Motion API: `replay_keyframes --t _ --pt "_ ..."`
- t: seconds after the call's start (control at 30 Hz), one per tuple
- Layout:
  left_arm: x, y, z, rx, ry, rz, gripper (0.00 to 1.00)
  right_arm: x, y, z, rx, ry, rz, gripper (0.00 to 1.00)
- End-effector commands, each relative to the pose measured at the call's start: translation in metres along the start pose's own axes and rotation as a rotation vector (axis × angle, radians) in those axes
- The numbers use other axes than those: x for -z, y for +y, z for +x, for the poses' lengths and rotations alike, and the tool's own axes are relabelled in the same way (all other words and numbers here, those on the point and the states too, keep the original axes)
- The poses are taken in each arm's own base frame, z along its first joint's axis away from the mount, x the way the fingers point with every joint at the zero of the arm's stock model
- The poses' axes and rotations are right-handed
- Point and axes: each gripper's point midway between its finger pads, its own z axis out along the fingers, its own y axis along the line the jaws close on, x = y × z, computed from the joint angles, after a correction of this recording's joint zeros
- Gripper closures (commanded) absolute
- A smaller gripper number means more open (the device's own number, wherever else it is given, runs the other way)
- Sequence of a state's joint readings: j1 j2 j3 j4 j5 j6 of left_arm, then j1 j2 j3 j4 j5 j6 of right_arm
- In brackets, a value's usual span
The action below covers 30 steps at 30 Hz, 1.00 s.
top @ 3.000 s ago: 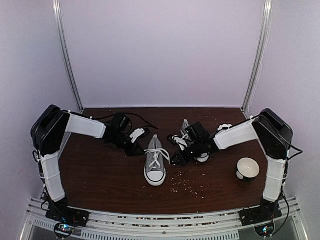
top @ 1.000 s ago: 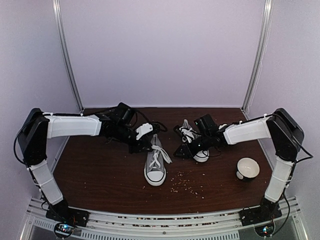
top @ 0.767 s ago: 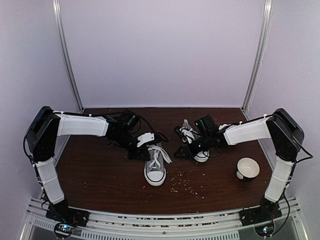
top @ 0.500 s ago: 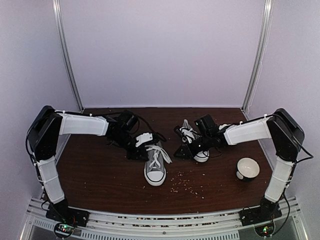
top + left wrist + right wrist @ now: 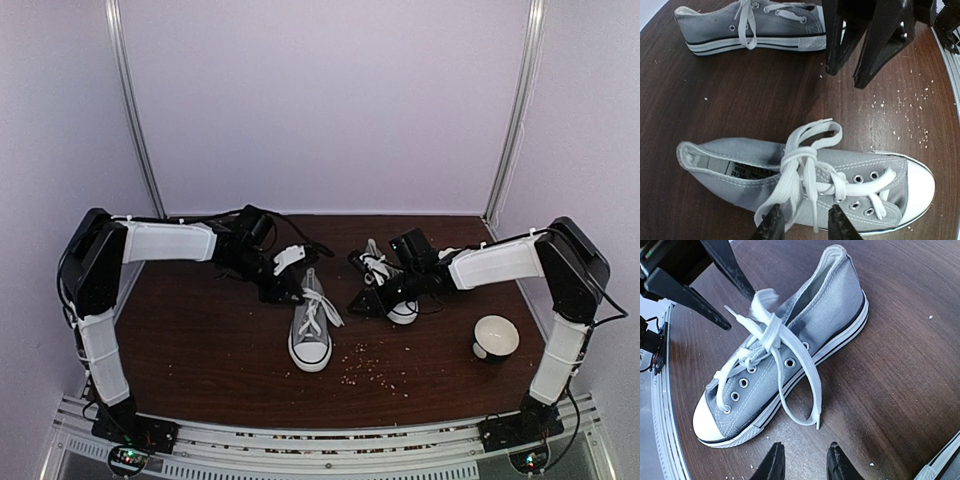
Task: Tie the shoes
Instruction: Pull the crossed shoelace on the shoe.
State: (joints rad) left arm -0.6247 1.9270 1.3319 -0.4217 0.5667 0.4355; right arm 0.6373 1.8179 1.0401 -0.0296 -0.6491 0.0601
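Both arms are in on the near sneaker [image 5: 740,182], which stands mid-table [image 5: 715,100] with its white toe cap towards the robot. The left pincer [image 5: 804,225] hovers just off the sneaker's left side by the tongue. Its fingers are a narrow gap apart and nothing is clamped, though one lace tail runs down towards that gap. The right pincer [image 5: 804,462] sits low on the opposite side, jaws also narrowly parted, with only bare wood between them.

So where are we? The laces [image 5: 800,165] on this sneaker are threaded, crossed and bunched into a knot [image 5: 765,327] over the top eyelets, with a flat loop flopping out each side. A long tail [image 5: 810,390] drapes off the sole onto the table. To my eye that's a formed bow, but I can't tell how tight the knot is.

The second sneaker [image 5: 770,27] lies beyond the near one, behind the right pincer, with its laces hanging slack over the side. It looks tied. By my reckoning there's little left to do: at most, snug this bow.
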Motion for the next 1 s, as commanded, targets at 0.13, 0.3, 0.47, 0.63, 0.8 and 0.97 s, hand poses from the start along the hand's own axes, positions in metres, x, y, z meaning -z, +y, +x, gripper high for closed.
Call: replay_keyframes --t 0.13,0.3,0.47,0.63,0.8,0.97 --pt "-0.002 -0.006 -0.022 -0.02 -0.056 0.083 0.67 0.007 0.002 -0.009 0.003 -0.03 0.012 0.72" --pt "-0.005 -0.003 -0.018 0.0 -0.027 0.086 0.76 0.006 0.002 -0.009 0.001 -0.029 0.008 0.72" --pt "-0.007 -0.005 -0.009 0.003 0.011 0.089 0.71 0.006 0.002 -0.009 0.001 -0.026 0.008 0.72" --pt "-0.004 -0.005 -0.019 0.003 -0.035 0.096 1.0 0.007 0.002 -0.01 0.003 -0.028 0.01 0.72" --pt "0.009 -0.001 -0.02 0.036 -0.085 0.058 1.0 0.01 0.002 -0.008 0.007 -0.023 0.012 0.72" --pt "0.012 -0.006 -0.013 0.053 -0.074 0.063 1.0 0.008 0.003 -0.007 0.002 -0.02 0.003 0.72"
